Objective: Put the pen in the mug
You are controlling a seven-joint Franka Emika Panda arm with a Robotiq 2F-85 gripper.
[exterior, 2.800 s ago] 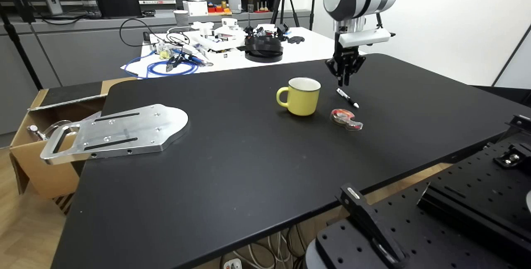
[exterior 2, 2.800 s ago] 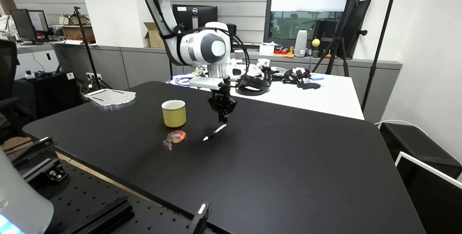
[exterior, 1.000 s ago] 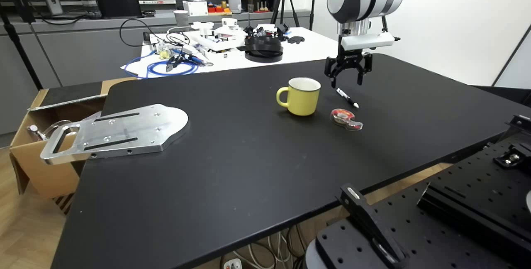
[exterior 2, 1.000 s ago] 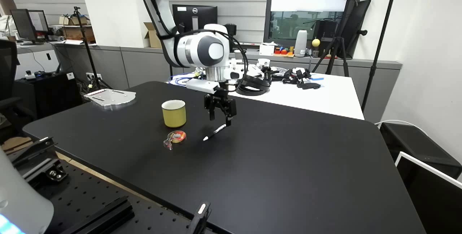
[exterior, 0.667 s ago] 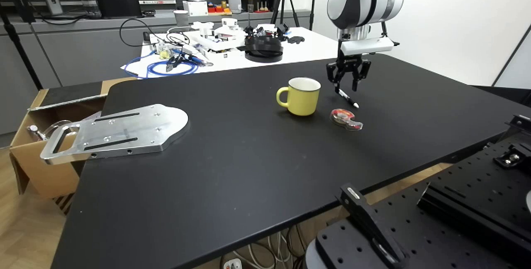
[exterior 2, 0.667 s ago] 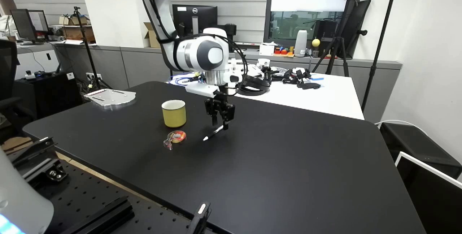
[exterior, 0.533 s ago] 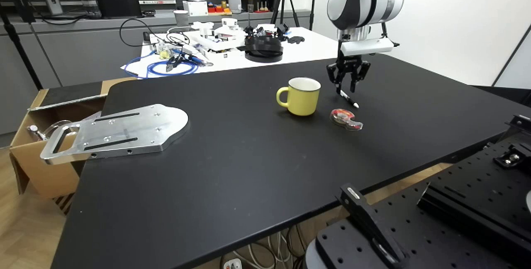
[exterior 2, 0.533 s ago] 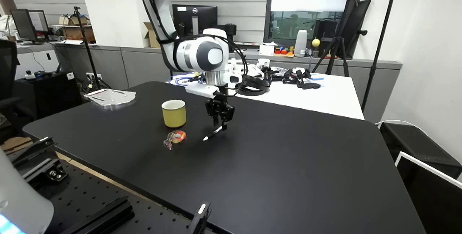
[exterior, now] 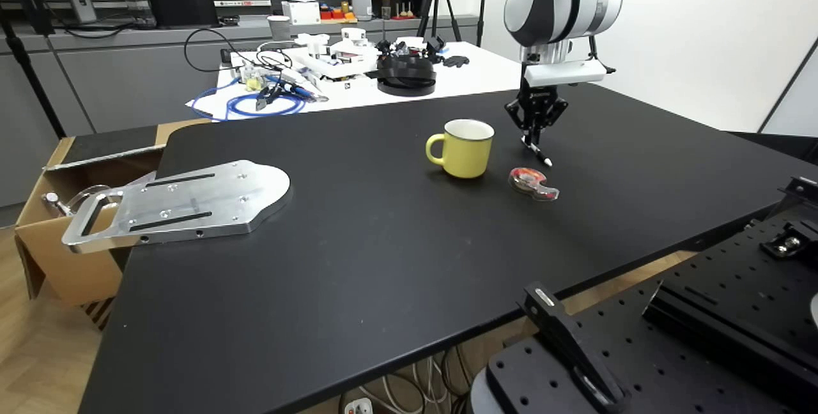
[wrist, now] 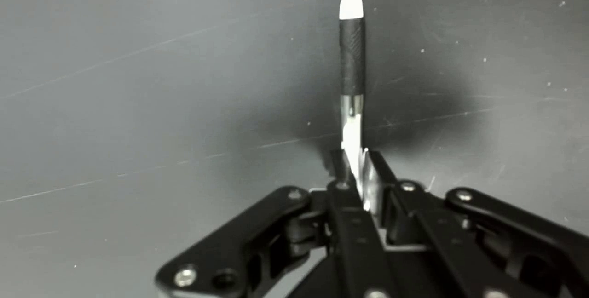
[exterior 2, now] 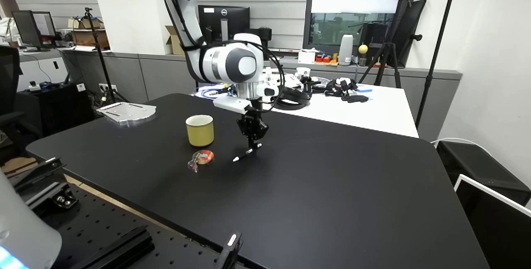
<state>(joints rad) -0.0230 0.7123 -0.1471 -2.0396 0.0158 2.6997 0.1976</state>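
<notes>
Pen (wrist: 352, 56) juts lengthwise from the clamped pincer (wrist: 356, 167) (tapered white end foremost).

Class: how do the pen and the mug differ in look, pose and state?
The pen is thin, black and white; the mug is squat and yellow. The pen lies roughly level; the mug stands upright. The fingers grip the pen, not the mug. Both show some white.
</notes>
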